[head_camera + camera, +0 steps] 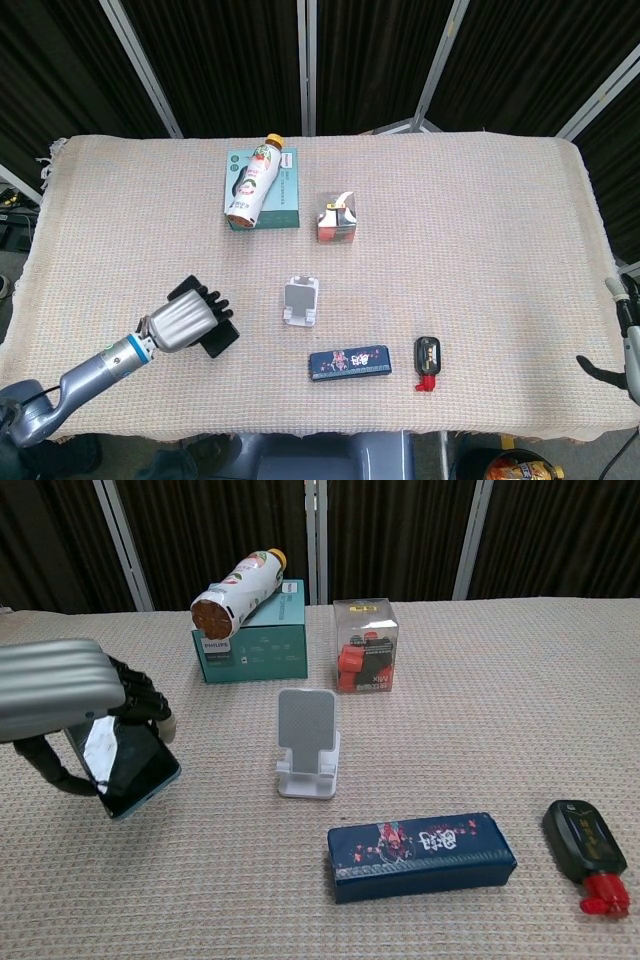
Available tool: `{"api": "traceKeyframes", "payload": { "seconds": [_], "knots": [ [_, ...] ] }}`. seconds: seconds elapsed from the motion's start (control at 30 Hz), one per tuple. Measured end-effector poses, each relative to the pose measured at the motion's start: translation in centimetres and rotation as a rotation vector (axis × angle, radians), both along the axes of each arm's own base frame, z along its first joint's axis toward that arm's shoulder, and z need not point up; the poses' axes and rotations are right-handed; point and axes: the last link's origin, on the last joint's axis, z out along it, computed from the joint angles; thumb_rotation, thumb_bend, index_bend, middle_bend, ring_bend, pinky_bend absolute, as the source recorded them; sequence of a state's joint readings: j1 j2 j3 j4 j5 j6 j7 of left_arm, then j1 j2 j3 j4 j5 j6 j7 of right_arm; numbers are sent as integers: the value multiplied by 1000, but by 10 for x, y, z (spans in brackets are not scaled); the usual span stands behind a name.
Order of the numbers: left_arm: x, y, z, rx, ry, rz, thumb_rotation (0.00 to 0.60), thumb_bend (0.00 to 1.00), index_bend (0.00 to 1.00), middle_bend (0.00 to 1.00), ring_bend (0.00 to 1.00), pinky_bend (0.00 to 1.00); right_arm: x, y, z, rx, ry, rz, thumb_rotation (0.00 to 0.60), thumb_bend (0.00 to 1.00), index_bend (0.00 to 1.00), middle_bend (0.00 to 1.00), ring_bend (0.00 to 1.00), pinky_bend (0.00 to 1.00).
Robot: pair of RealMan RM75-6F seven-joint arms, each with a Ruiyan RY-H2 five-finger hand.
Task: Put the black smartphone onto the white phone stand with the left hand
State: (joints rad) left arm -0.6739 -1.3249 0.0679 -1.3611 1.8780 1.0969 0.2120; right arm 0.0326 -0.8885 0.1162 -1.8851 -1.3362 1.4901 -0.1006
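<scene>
Left hand: the left hand (60,695) is grasping the phone (125,765), fingers curled over its top edge and the thumb wrapping behind it; in the head view the hand (183,322) is sitting at the near left of the cloth.
Phone: it is hanging tilted in the grip, screen facing outward, and in the chest view it appears clear of the cloth (480,230), well to the left of the stand.
Stand: the white stand (306,742) is standing upright and unoccupied near the middle of the table, its back plate leaning away and its lip facing the near edge.
Right hand: only a sliver of the right hand (622,335) is showing at the far right edge of the head view; it is open.
Progress: pickup appears done; carrying the phone rightward to the stand, seating it on the lip, and letting go are all remaining.
Bystanders: a bottle (253,180) is lying on a teal box (281,200); a dark case (420,856) is lying near and right of the stand.
</scene>
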Motion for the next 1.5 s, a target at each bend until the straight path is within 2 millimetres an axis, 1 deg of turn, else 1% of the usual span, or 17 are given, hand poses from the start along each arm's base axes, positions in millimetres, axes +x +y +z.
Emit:
{"api": "traceKeyframes", "payload": {
  "seconds": [0.13, 0.23, 0.27, 0.4, 0.47, 0.57, 0.77, 0.87, 1.07, 1.17, 1.27, 1.5],
  "knots": [
    [27, 7, 15, 121, -33, -159, 600, 0, 611, 518, 550, 468, 0, 1, 2, -5, -5, 4, 600, 0, 0, 0, 0, 0],
    [45, 13, 21, 219, 12, -328, 600, 0, 599, 513, 550, 452, 0, 1, 3, -5, -8, 4, 600, 0, 0, 0, 0, 0],
    [53, 15, 21, 258, 44, -413, 600, 0, 593, 509, 550, 447, 0, 1, 3, -6, -9, 4, 600, 0, 0, 0, 0, 0],
    [75, 27, 17, 361, 159, -681, 600, 0, 587, 505, 550, 443, 0, 1, 5, -9, -14, 6, 600, 0, 0, 0, 0, 0],
    [83, 34, 11, 394, 203, -769, 600, 0, 587, 504, 550, 444, 0, 2, 6, -10, -15, 6, 600, 0, 0, 0, 0, 0],
    [90, 40, 0, 421, 250, -847, 600, 0, 584, 501, 549, 442, -1, 2, 5, -7, -15, 5, 600, 0, 0, 0, 0, 0],
    [95, 48, -23, 421, 331, -922, 600, 0, 562, 480, 535, 429, -2, 1, 5, -3, -13, 1, 600, 0, 0, 0, 0, 0],
    [98, 49, -33, 412, 343, -937, 600, 0, 549, 473, 526, 417, -2, 1, 4, -2, -12, -3, 600, 0, 0, 0, 0, 0],
    [106, 54, -48, 402, 363, -972, 600, 0, 530, 456, 515, 410, -4, 0, 5, -4, -11, -14, 600, 0, 0, 0, 0, 0],
    [110, 55, -55, 392, 376, -991, 600, 0, 526, 451, 510, 403, -6, 0, 6, -11, -12, -19, 600, 0, 0, 0, 0, 0],
    [112, 55, -61, 381, 382, -1007, 600, 0, 522, 448, 507, 375, -7, 0, 8, -16, -16, -24, 600, 0, 0, 0, 0, 0],
    [119, 54, -69, 396, 386, -1027, 600, 0, 501, 429, 492, 363, -8, 1, 12, -30, -21, -26, 600, 0, 0, 0, 0, 0]
  ]
}}
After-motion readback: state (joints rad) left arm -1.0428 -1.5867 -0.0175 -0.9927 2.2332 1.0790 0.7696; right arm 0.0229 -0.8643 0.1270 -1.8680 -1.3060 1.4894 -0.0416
